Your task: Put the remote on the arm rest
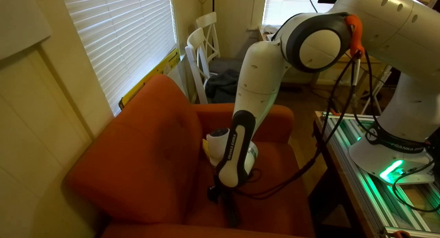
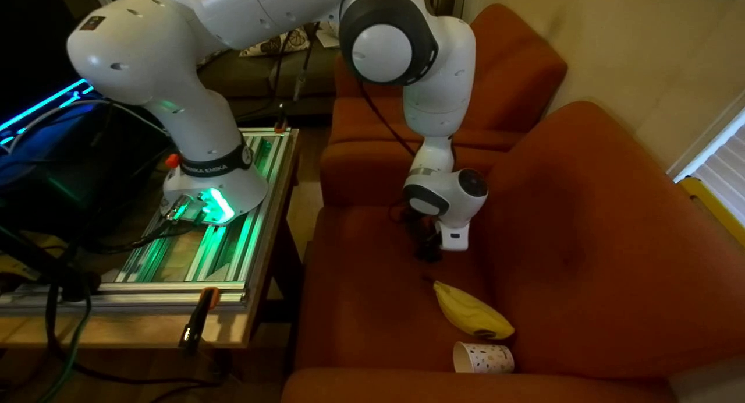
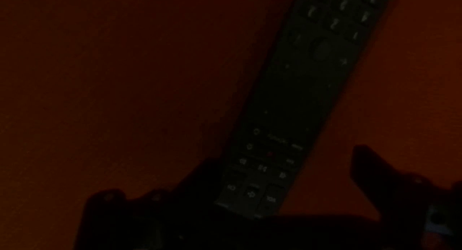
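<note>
In both exterior views the arm (image 1: 259, 69) rises from its base (image 1: 388, 152) on the table (image 2: 145, 330), bends at the top of the frame and then slopes steeply downward, so that the wrist (image 2: 448, 202) is near the middle, low over the orange seat (image 1: 275, 203). In the wrist view the gripper (image 3: 287, 158) has its fingers (image 3: 371, 174) spread wide and does not hold the remote (image 3: 299, 98), which lies on the seat with its lower end between them. A gap shows at the right of the frame; at the left I cannot tell if they touch. An arm rest (image 1: 282, 122) stands behind the arm, near the middle of the frame.
</note>
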Robot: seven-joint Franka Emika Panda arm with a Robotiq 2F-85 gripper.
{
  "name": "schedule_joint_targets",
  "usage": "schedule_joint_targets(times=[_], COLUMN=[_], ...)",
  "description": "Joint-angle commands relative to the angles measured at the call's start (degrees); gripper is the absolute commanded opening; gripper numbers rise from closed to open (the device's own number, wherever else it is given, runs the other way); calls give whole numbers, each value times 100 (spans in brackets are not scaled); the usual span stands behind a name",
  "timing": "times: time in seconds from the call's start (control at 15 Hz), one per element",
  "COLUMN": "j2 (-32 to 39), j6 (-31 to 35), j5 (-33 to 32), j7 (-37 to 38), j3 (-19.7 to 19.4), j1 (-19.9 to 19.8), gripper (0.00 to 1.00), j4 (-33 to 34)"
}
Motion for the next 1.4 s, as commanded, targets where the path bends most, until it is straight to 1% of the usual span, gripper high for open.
schedule_joint_targets(times=[0.0,0.13,0.33,0.4,0.53,0.73,0.87,1.0,1.33], j2=[214,226,193,186,169,90,-13,-142,-366], j6=[-415,-560,-634,-641,-625,-585,-552,-534,-534], j5=[143,152,167,175,190,220,261,313,376], j7=[-45,5,57,63,92,121,137,165,251], j3=[-118,-196,-303,-313,-310,-309,-314,-371,-661], j1=[182,254,332,333,338,339,317,305,322], gripper=[74,69,47,39,28,5,0,0,1], j4=[372,430,442,450,468,446,364,249,53])
